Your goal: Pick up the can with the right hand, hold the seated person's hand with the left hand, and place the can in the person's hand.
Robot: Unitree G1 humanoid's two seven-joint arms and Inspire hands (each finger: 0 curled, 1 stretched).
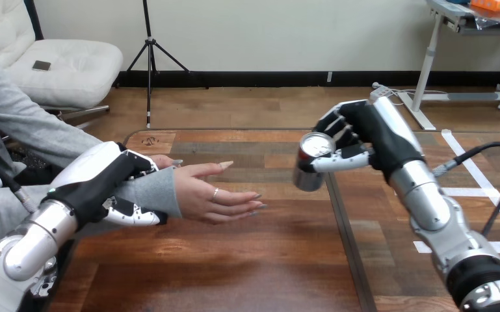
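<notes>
The robot's left hand [97,185] is closed around the person's grey-sleeved wrist. Its fingers [138,162] curl over the top and its thumb lies underneath, a grip that appears meant to steady the arm for the hand-over. The person's hand [208,194] reaches out flat over the dark wooden worktop [234,266], fingers straight and pointing toward the robot's right side, ready to receive.

The robot's right hand [372,130] holds the small silver metal can [310,162] in the air above the worktop. Its fingers wrap the far side and its thumb presses across the near side. The can is tipped with its round top facing the camera, level with the person's hand but apart from the fingertips. Picking up and wrist-holding look done, and the can has yet to reach the open palm.
</notes>
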